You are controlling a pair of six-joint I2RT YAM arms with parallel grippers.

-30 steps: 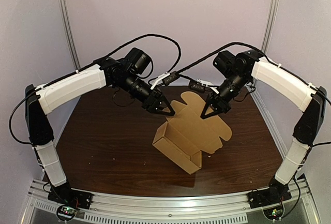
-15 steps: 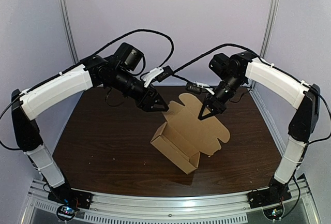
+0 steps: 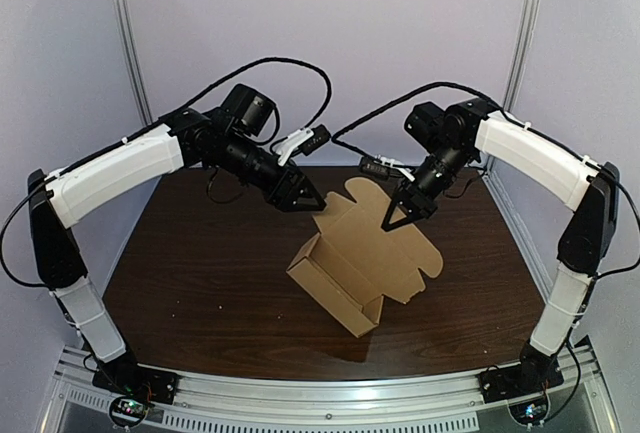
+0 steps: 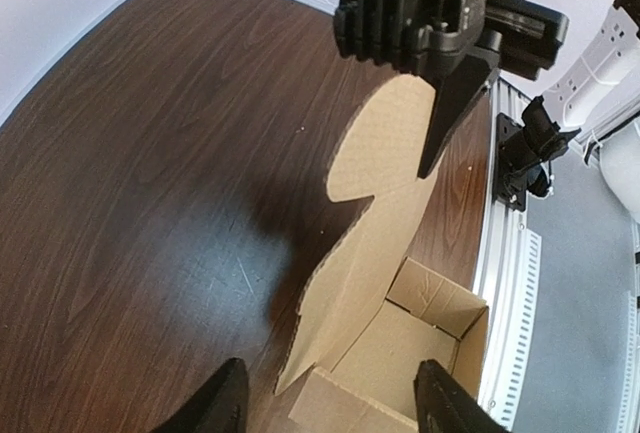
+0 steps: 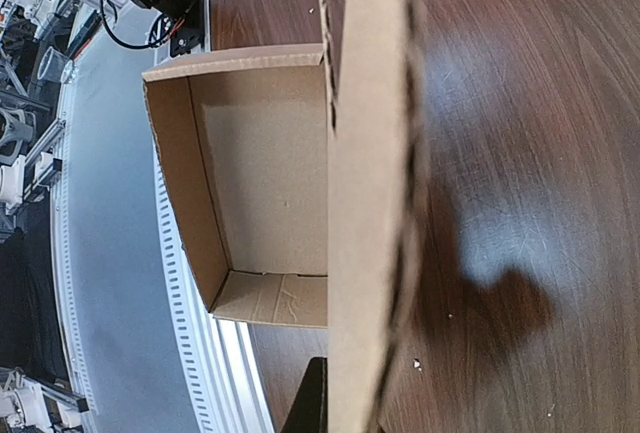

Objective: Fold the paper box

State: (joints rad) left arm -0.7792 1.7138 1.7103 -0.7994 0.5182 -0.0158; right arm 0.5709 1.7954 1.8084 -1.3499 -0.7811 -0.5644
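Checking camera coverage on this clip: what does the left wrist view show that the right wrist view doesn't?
Only the left wrist: the black right claw from outside, gripping the lid of the brown cardboard box, face-on with its rounded tab, and the open left claw. Only the right wrist: the whole inside of the box's tray, the lid edge-on. Both: the box above the dark wooden table.

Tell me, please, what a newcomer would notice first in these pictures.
A half-folded box hangs above the middle of the table, its lid raised. The right fingers grip the lid, and the left fingers hover open near it.
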